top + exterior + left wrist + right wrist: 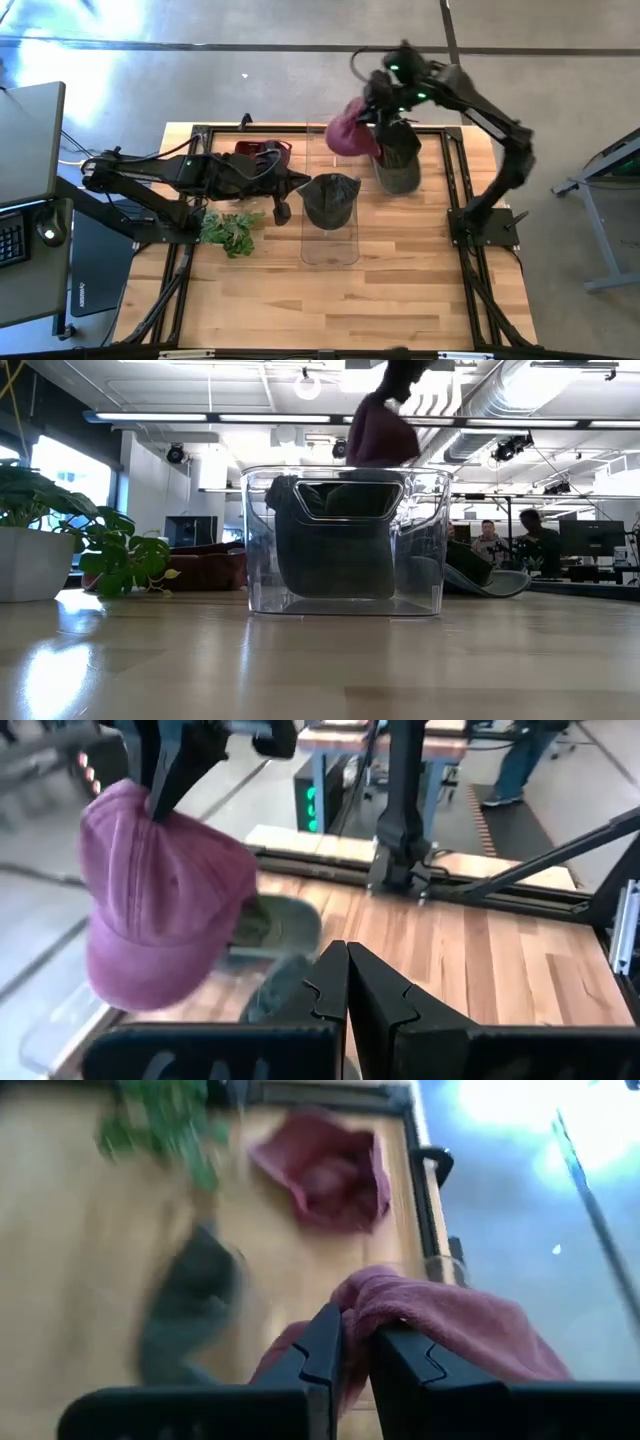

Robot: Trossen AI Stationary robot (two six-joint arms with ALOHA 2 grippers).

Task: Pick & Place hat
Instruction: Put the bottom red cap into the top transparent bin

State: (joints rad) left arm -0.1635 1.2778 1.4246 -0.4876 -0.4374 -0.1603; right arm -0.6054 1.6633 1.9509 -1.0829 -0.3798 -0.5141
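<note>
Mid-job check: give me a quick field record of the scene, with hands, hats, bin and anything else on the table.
right hand: raised over the table's far edge, shut on the pink hat
left hand: shut, empty, near the bin
clear bin: table centre, holds a dark hat
green hat: on the table below the right hand
red hat: far left of the table
plant: left of the bin

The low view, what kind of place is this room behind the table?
Probably an open-plan lab or office workspace: exposed ceiling ducts, monitors on desks, and seated people beyond the wooden table. A potted plant stands on the table.
</note>
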